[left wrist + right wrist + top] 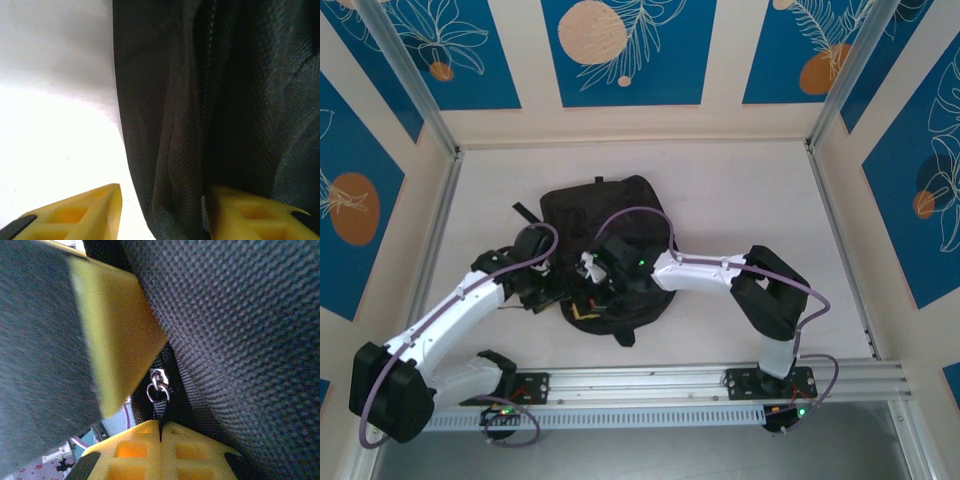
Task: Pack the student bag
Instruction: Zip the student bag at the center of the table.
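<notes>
The student bag (620, 215), a large black fabric backpack, lies in the middle of the table. My left gripper (544, 292) is at the bag's near left side. In the left wrist view the left gripper (165, 200) stands open around a hanging fold of the bag (225, 100); the right finger touches the fabric and the left finger (100, 210) is apart from it. My right gripper (586, 278) sits over the bag's near part. In the right wrist view the right gripper (160, 432) is shut on the black tab of the zipper pull (159, 390).
A flat yellow piece (115, 330) juts in beside the zipper; I cannot tell what it is. A bit of yellow (584, 313) shows at the bag's near edge. White table (50, 125) lies left of the bag. Frame posts and patterned walls ring the table.
</notes>
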Motion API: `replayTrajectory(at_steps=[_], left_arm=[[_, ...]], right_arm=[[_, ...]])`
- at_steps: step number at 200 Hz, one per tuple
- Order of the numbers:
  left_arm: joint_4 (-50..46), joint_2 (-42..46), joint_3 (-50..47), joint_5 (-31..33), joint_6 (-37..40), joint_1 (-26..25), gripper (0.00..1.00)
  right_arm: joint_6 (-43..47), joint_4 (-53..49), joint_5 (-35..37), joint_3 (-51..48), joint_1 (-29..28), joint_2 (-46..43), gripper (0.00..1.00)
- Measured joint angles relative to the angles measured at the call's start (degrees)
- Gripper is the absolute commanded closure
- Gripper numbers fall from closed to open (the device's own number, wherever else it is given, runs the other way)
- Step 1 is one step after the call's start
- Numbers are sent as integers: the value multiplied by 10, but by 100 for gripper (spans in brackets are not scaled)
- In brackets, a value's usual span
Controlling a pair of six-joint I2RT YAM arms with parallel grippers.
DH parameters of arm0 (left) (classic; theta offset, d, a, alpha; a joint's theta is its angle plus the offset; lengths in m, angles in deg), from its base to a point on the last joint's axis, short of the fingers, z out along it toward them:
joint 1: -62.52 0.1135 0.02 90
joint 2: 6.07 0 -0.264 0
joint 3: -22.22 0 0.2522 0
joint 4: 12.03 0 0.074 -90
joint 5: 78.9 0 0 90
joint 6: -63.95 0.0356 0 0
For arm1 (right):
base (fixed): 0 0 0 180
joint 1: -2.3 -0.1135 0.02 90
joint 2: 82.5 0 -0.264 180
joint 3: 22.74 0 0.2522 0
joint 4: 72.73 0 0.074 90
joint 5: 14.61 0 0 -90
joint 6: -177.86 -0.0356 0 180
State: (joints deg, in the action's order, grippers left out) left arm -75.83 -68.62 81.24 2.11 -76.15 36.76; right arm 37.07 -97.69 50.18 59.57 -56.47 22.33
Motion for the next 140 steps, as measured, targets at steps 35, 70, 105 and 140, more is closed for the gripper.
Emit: replayTrajectory(at_steps=[35, 70, 105, 140], left_arm=[[2, 38, 0, -16, -20, 18, 54], [13, 33, -2, -45, -35, 19, 55], [16, 23, -11, -65, -40, 19, 59], [6, 6, -16, -73, -30, 20, 85]], right_arm=[[0, 9, 2, -4, -1, -3, 100], [0, 18, 2, -9, -1, -6, 100], [-1, 18, 3, -9, -1, -7, 100], [0, 10, 9, -8, -1, -7, 100]])
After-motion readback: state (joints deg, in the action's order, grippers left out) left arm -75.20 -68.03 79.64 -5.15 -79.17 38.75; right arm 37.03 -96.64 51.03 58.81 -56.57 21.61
